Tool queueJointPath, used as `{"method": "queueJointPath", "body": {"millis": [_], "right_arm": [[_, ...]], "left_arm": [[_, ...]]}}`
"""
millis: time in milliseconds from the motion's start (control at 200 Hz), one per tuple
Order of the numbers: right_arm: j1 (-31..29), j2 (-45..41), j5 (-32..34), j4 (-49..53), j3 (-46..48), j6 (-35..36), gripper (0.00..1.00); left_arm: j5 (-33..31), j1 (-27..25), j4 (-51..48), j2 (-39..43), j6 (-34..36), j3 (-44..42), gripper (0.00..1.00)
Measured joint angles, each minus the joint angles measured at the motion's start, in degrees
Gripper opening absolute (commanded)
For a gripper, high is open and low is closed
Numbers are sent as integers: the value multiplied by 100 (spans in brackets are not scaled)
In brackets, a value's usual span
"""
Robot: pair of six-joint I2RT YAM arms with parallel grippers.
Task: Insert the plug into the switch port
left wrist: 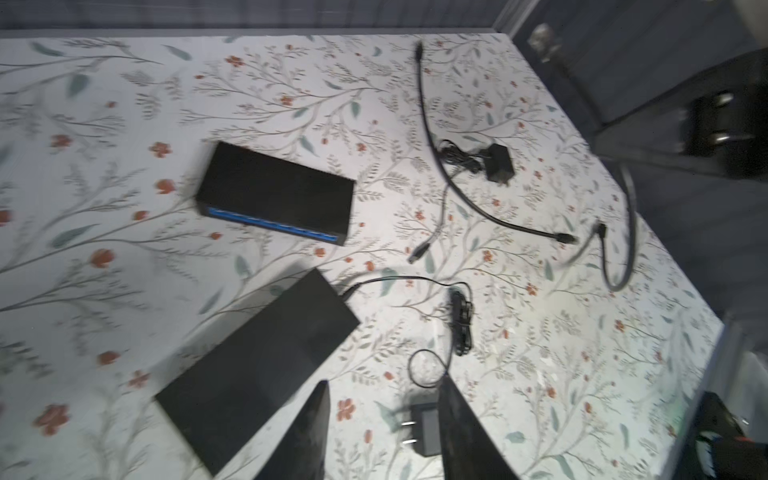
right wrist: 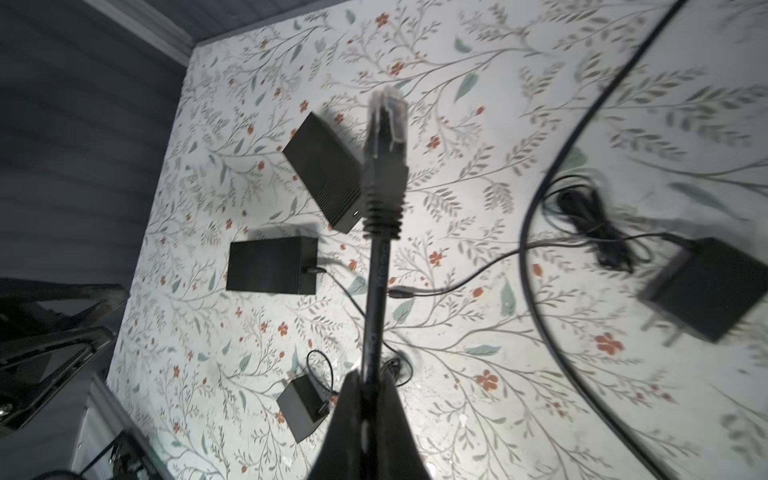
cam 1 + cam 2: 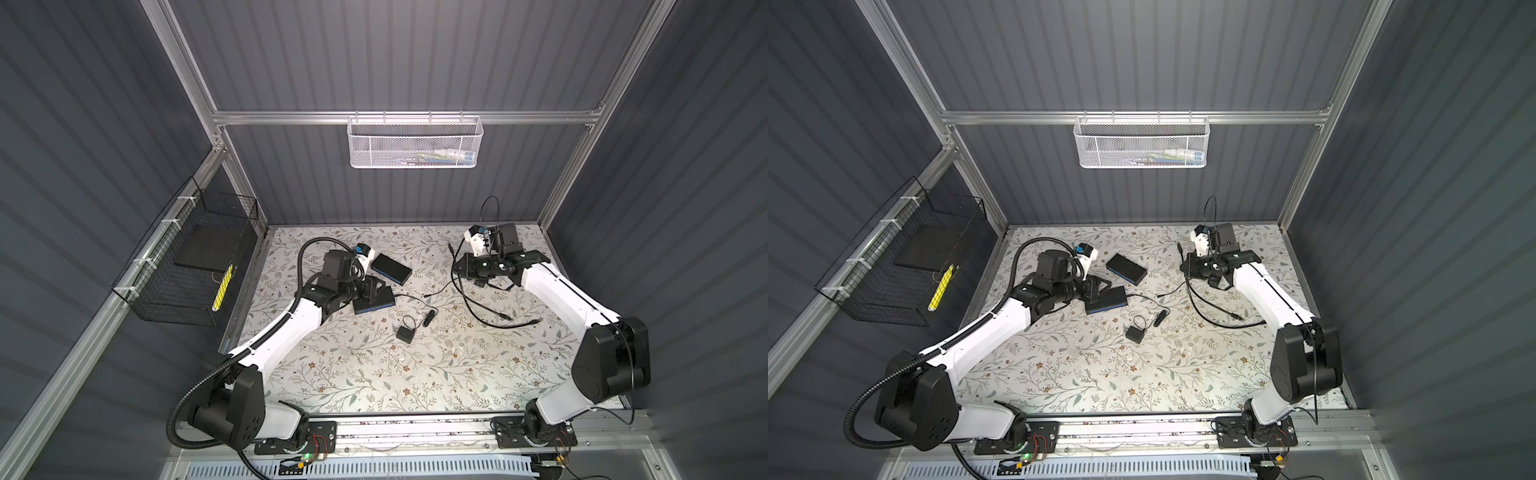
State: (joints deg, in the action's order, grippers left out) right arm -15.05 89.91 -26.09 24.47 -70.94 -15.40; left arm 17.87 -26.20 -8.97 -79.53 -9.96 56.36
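- The left gripper (image 1: 384, 384) has its fingers apart and holds nothing. In a top view it hangs over the corner of the nearer box (image 3: 376, 303), and I cannot tell whether it touches it.
- If that box is the target, it lies unpinned. A push from the plug would likely slide it across the table (image 3: 374, 374) instead of seating the plug.
- A thin power lead (image 1: 399, 280) is already plugged into the nearer box's end. A shove on the box could tug the lead or pull it out.
- The farther box (image 3: 390, 269) lies just beyond, flat and free. Its blue side (image 1: 274, 224), which carries the ports, faces the left arm. Which box is meant I cannot tell, so going for the wrong one is a risk.
- From the right wrist view only dark backs and ends of both boxes show. The plug would have to come round to the blue side, and a straight approach would likely hit a blank wall.
- A small adapter (image 3: 404, 333) and loose cables (image 3: 478, 307) lie between the boxes and the right arm. A low sweep could snag or drag them.
- The right gripper (image 2: 365, 384) is clamped on the cord (image 2: 376, 291) well back from the plug (image 2: 386, 124). The plug stands raised above the right side of the table, well apart from both boxes.
- With so much free cord ahead of the fingers, the tip may bend or wander on contact. Its latch side may also be turned wrongly for the port, which would jam it.
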Motion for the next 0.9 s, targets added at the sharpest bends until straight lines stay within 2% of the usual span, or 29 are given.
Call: {"method": "queueJointPath", "body": {"millis": [130, 290, 585, 740, 901], "right_arm": [[-175, -225, -422, -205, 511, 264, 0], [-313, -667, -614, -378, 1016, 463, 0], [-479, -1054, -1172, -614, 1268, 756, 0], [-595, -1075, -1200, -527, 1266, 984, 0], [-953, -1054, -909, -153, 1156, 1281, 0]], "left_arm": [[293, -44, 378, -79, -214, -109, 44], [667, -35, 951, -382, -560, -109, 44], [1093, -116, 1521, -776, -951, -44, 44], [1266, -160, 1805, -868, -1095, 72, 44], [1484, -205, 2092, -999, -1202, 120, 45]]}}
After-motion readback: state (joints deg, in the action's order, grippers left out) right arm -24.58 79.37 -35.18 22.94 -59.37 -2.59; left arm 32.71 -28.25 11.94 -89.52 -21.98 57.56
